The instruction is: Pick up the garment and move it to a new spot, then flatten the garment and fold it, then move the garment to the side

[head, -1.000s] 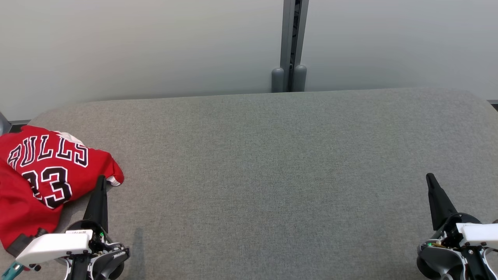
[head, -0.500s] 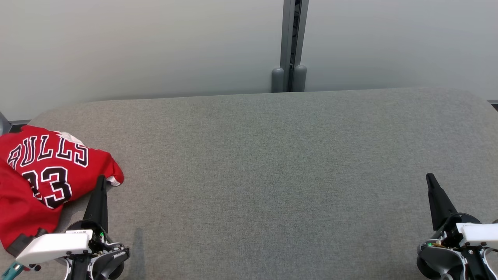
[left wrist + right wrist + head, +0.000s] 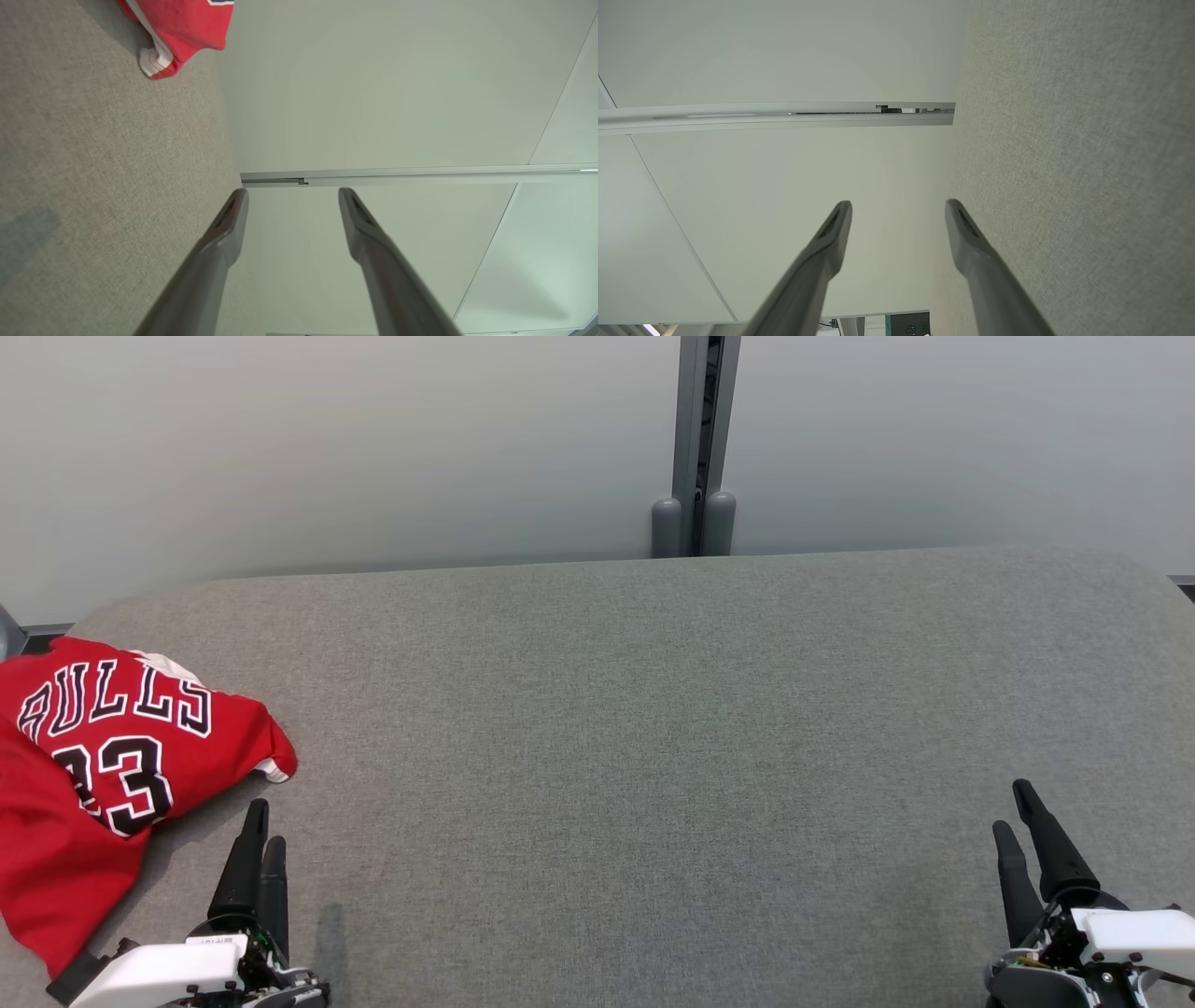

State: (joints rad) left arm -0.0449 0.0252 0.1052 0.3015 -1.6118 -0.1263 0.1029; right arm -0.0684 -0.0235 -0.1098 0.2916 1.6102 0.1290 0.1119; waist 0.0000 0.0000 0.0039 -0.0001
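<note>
Head view: left gripper (image 3: 266, 821) fingers spread, empty. Crumpled red garment (image 3: 112, 737) lies just left of and beyond their tips, not touching. Right gripper (image 3: 1012, 805) fingers spread, empty, well apart from it.

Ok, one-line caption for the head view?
Crumpled red jersey at the left end of the grey fabric surface; left gripper and right gripper near the front, jaws open, empty.

1. A grey fabric-covered surface (image 3: 653, 756) with rounded far corners spread across the foreground.
2. Pale, plain wall panels (image 3: 327, 448) rose behind it.
3. A grey metal post (image 3: 695, 429) split the panels, with two rounded grey caps (image 3: 667, 527) at its foot.
4. The light was soft and even.
</note>
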